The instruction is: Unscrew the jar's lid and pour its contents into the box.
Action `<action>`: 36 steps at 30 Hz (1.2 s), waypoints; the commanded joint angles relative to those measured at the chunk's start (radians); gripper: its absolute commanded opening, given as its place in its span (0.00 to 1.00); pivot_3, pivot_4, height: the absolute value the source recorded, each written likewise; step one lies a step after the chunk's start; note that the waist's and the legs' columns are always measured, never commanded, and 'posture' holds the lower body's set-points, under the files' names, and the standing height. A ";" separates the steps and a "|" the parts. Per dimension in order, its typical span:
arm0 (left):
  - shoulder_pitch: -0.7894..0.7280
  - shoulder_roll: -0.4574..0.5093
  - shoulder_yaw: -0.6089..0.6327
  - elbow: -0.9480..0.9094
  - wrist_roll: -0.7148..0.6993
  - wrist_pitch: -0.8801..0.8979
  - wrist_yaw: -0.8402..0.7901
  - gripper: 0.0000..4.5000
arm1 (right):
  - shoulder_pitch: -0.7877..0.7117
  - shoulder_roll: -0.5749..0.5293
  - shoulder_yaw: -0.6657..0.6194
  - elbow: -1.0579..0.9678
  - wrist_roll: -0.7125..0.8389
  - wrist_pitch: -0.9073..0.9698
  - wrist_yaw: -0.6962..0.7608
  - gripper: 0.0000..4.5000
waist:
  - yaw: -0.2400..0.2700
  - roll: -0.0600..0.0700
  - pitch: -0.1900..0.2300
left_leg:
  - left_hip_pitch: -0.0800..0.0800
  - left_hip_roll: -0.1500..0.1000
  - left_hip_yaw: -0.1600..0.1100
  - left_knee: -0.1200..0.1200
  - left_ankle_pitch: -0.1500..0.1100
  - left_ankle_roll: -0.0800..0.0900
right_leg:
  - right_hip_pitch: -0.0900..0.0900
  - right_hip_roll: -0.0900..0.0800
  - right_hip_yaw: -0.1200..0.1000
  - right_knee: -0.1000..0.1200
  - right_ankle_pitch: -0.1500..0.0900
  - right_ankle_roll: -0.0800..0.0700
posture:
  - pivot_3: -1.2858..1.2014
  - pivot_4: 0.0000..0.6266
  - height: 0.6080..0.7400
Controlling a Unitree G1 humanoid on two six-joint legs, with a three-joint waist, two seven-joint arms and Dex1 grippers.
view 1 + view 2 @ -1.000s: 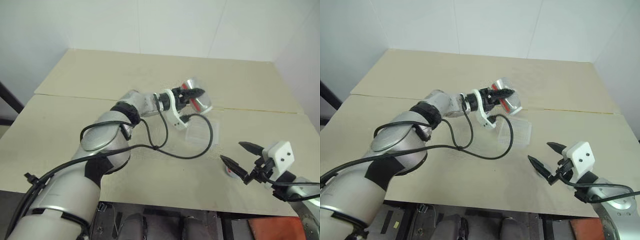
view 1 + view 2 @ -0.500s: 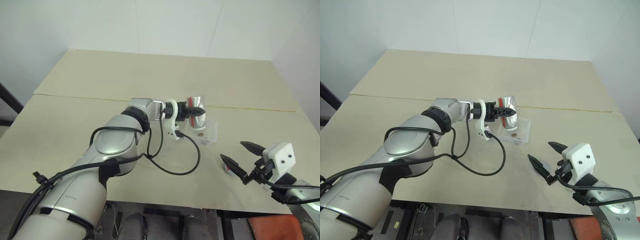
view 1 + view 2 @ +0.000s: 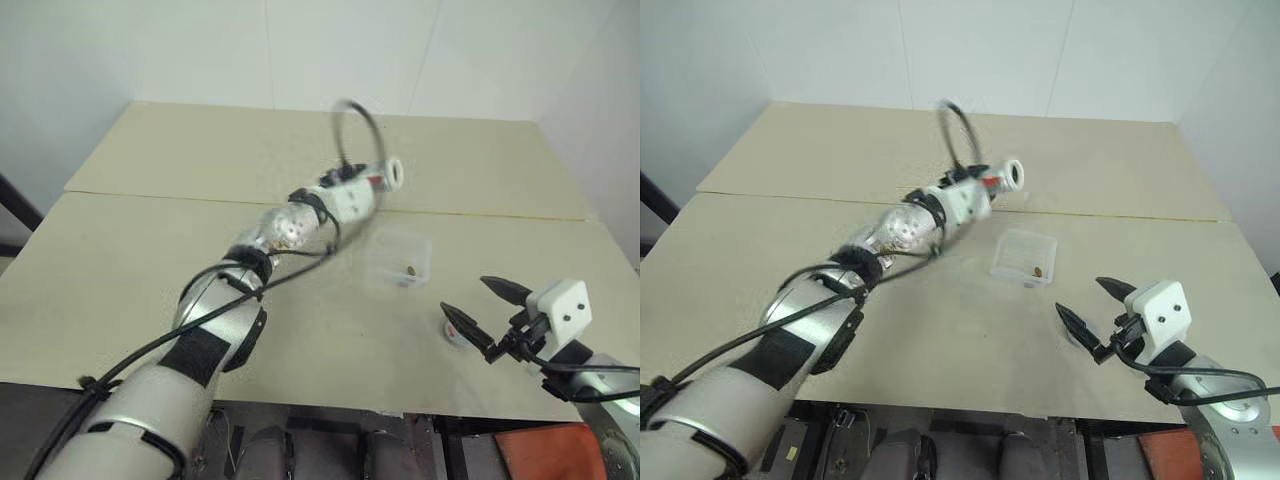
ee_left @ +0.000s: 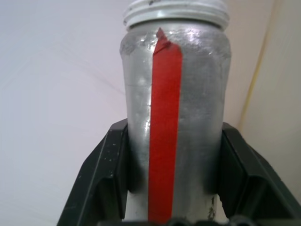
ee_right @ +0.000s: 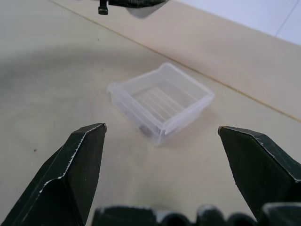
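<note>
The beige worktop (image 3: 150, 250) carries everything, with a seam running across it. The left arm stretches out over that seam, and its left pincer (image 4: 171, 141) is clamped tight on the jar (image 4: 175, 113), a black finger on either flank and the red strip facing the wrist camera. The jar's threaded mouth is bare, and from the head views the jar (image 3: 1002, 176) hangs above the worktop, lying roughly level beyond the box with its mouth towards the robot's right.

The box (image 3: 402, 256) rests on the worktop just short of the seam, with a dark brown bit of the contents (image 3: 408, 271) lying inside; whether more remains in the jar cannot be told.

The right pincer (image 3: 478, 315) hovers near the front edge, spread wide and gripping nothing, pointing towards the box (image 5: 162, 104). The lid (image 3: 457, 330) lies on the worktop beneath its fingertips.

The pour looks mostly done. To finish well, I would keep the grip firm, bring the mouth over the box's middle before tipping, and avoid knocking the light box
</note>
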 commanded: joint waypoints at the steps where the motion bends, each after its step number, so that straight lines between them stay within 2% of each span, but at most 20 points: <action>1: 0.100 -0.032 0.177 -0.205 -0.283 0.101 -0.205 0.47 | -0.032 -0.002 0.024 0.022 -0.008 -0.046 0.016 0.98 | -0.008 0.000 0.000 | 0.002 0.000 0.000 0.000 0.000 0.000 | 0.002 0.000 0.001 0.000 0.000 0.000 | 0.52 0.24 1.00; 3: 0.187 -0.047 0.187 -0.320 -0.322 0.141 -0.222 0.47 | -0.043 -0.005 0.038 0.039 -0.004 -0.050 0.031 0.98 | -0.017 0.000 0.000 | 0.004 -0.001 -0.001 0.001 -0.001 0.001 | 0.005 0.000 0.002 0.000 0.000 0.000 | 0.52 0.24 1.00; 7: 0.385 -0.054 0.082 -0.507 -0.195 0.071 -0.130 0.47 | -0.070 -0.007 0.069 0.078 -0.004 -0.065 0.059 0.98 | -0.022 0.000 0.000 | 0.011 -0.001 -0.004 0.001 -0.002 0.003 | 0.014 0.000 0.002 -0.001 0.000 0.000 | 0.52 0.24 1.00; 11: 0.499 -0.083 0.083 -0.616 -0.221 0.178 -0.051 0.47 | -0.124 -0.012 0.103 0.119 -0.012 -0.073 0.077 0.98 | -0.018 0.000 0.000 | 0.012 -0.001 -0.005 0.001 -0.004 0.007 | 0.015 -0.001 0.002 0.000 0.001 0.001 | 0.52 0.24 1.00; 18: 0.542 -0.034 0.024 -0.595 -0.082 0.250 0.140 0.47 | -0.111 -0.018 0.103 0.121 -0.014 -0.074 0.093 0.98 | -0.019 0.000 0.000 | 0.014 -0.001 -0.008 0.001 -0.006 0.011 | 0.016 -0.001 0.003 0.000 0.002 0.001 | 0.52 0.24 1.00; 28: 0.610 -0.011 -0.015 -0.578 -0.077 0.195 0.109 0.47 | -0.097 -0.005 0.120 0.111 -0.024 -0.081 0.078 0.98 | -0.020 0.001 0.000 | 0.015 -0.001 -0.006 0.001 -0.006 0.011 | 0.016 -0.001 0.003 0.000 0.002 0.000 | 0.52 0.24 1.00; 30: 0.625 -0.016 -0.015 -0.593 -0.087 0.200 0.108 0.63 | -0.097 -0.005 0.121 0.110 -0.026 -0.081 0.078 1.00 | -0.020 0.001 -0.001 | 0.016 -0.001 -0.006 0.001 -0.006 0.011 | 0.016 -0.001 0.003 0.000 0.002 0.000 | 0.52 0.24 1.00; 36: 0.675 -0.020 -0.024 -0.657 -0.085 0.227 0.128 0.99 | -0.100 -0.006 0.127 0.106 -0.029 -0.072 0.076 1.00 | -0.019 0.001 -0.001 | 0.016 -0.001 -0.007 0.001 -0.007 0.012 | 0.017 -0.001 0.003 0.000 0.002 0.000 | 0.52 0.24 1.00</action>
